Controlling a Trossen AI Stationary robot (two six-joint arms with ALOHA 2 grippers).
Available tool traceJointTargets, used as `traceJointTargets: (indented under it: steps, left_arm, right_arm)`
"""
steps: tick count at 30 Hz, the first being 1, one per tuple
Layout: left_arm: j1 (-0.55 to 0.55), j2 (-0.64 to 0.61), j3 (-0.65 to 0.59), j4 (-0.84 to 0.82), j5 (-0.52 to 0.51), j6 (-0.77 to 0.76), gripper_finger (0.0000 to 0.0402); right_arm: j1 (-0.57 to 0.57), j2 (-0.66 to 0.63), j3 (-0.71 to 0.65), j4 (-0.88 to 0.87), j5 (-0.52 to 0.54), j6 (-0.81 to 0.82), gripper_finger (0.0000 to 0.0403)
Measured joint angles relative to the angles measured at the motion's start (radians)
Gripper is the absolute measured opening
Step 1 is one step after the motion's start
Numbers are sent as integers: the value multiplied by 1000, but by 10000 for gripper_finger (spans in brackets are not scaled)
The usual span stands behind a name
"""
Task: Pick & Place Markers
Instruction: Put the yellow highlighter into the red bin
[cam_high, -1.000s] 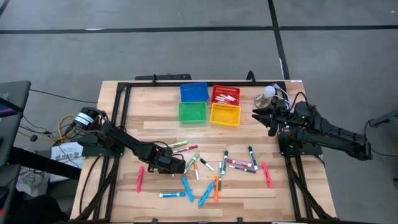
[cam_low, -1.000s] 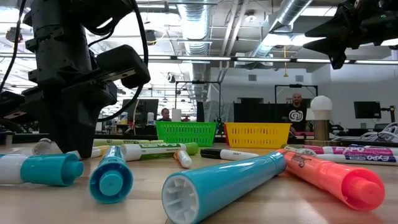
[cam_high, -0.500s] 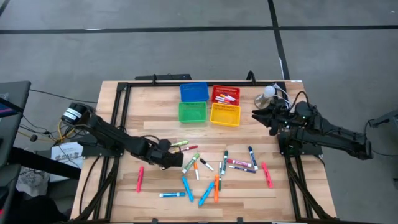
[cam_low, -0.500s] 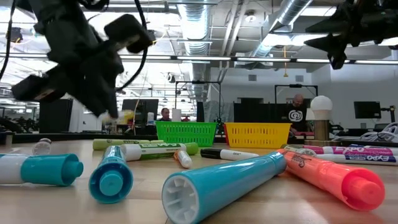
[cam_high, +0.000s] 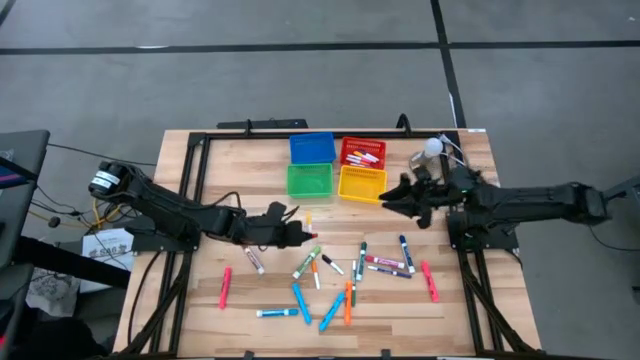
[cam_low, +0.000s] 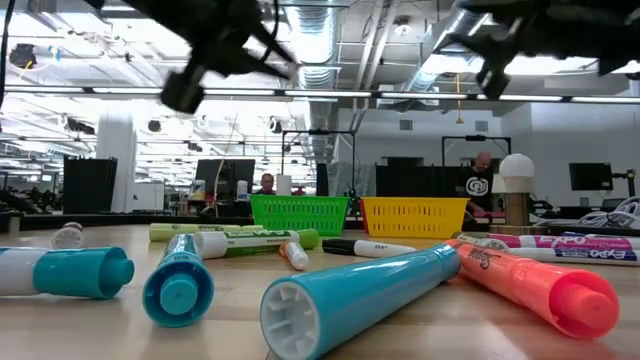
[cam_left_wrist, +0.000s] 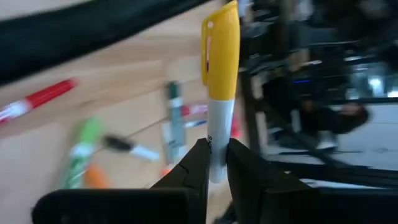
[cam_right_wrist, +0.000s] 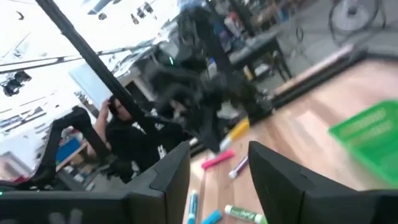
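Note:
My left gripper (cam_high: 298, 228) is lifted above the table's middle, at the far side of the scattered markers (cam_high: 335, 272), and is shut on a white marker with a yellow cap (cam_left_wrist: 221, 56), which also shows in the high view (cam_high: 308, 216). My right gripper (cam_high: 388, 201) is open and empty in the air just right of the yellow bin (cam_high: 362, 184); its own view shows its two fingers apart (cam_right_wrist: 217, 180). Several markers lie flat on the wood, some close in the low view (cam_low: 360, 295). A few markers lie in the red bin (cam_high: 363, 152). My left gripper pinches the marker's white body (cam_left_wrist: 216, 163) near its uncapped end between its two fingers (cam_left_wrist: 198, 163). The marker runs on along the fingers and sticks out past their tips, yellow cap outward. It is lifted clear of the table.
Blue (cam_high: 312, 148), red, green (cam_high: 309, 180) and yellow bins stand in a block at the table's far middle. A white round lamp (cam_high: 430, 148) stands at the far right. Black frame rails (cam_high: 190, 190) run along the table's sides. People sit in the room beyond (cam_low: 478, 165).
My left gripper has risen from the table among the markers and gone toward the far edge and the bins, carrying the yellow-capped marker clear of the wood. My right gripper has gone toward the table's left, to beside the yellow bin.

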Motion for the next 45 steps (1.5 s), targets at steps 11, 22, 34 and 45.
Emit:
traceJointTargets:
  steps: [11, 22, 34, 45]
  left_arm:
    - [35, 2, 0, 104, 3, 67, 42]
    - [35, 2, 0, 110, 3, 88, 43]
    - [32, 1, 1, 117, 4, 96, 43]
    - [32, 1, 2, 117, 4, 110, 43]
  right_arm:
    - [21, 417, 111, 272, -3, 76, 264]
    - [20, 695, 348, 255, -78, 44, 272]
    - [21, 913, 509, 258, -201, 94, 272]
    - [29, 998, 596, 255, -216, 110, 272]
